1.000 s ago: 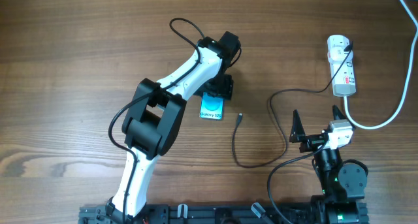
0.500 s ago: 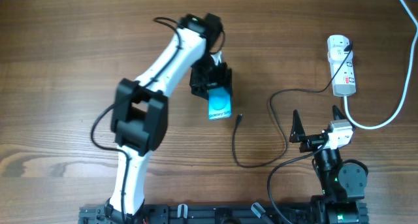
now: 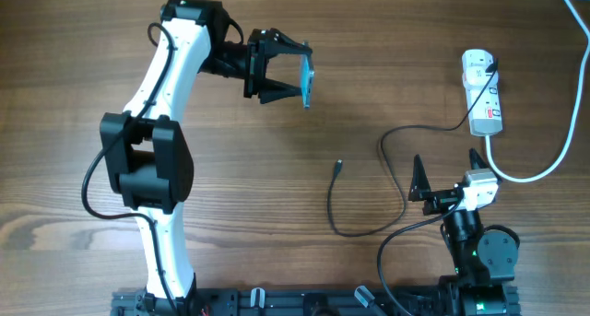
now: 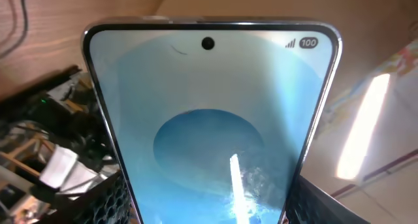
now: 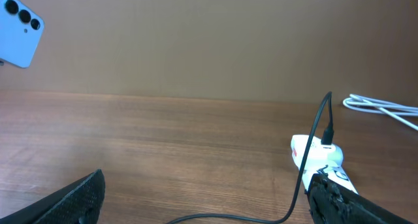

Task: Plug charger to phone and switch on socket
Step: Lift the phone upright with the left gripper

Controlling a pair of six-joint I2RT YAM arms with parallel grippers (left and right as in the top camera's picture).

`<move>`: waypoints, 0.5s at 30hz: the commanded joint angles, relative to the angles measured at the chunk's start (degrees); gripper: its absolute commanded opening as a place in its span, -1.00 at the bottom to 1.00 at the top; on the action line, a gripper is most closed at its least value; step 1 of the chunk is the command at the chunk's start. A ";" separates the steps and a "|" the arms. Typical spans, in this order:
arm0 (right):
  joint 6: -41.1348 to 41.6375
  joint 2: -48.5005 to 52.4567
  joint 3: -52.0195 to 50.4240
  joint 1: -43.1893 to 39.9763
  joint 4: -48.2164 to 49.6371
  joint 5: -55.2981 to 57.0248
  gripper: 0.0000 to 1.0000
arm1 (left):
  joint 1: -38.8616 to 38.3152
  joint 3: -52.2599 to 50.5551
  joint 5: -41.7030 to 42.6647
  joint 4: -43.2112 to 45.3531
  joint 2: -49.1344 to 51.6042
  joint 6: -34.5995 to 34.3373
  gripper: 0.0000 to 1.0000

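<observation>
Overhead cam high, straight down on table (image 3: 415, 40), left wrist cam v. close on phone (image 4: 209, 139) screen, right wrist cam low, level across tabletop twd socket (image 5: 317, 155), phone in all 3 views, socket in 2.

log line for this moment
left hand: shut on phone, off table | right hand: open | charger: tip loose on table | socket: untouched

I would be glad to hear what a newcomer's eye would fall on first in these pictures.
The bright cyan phone stands out most: the left gripper holds it in the air over the far part of the table, its screen filling the left wrist view. Next, the charger curls loose mid-table, its plug tip free. The white socket lies at the far right.
</observation>
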 commanded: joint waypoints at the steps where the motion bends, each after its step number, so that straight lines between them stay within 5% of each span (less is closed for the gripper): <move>1: -0.96 -0.35 -0.07 -0.20 0.22 0.57 0.99 | 1.07 1.49 4.50 -2.78 -1.95 -1.84 0.36; 15: -0.96 -0.35 -0.07 -0.20 0.22 0.57 1.00 | 3.56 1.49 4.50 -5.03 -2.16 -1.81 0.36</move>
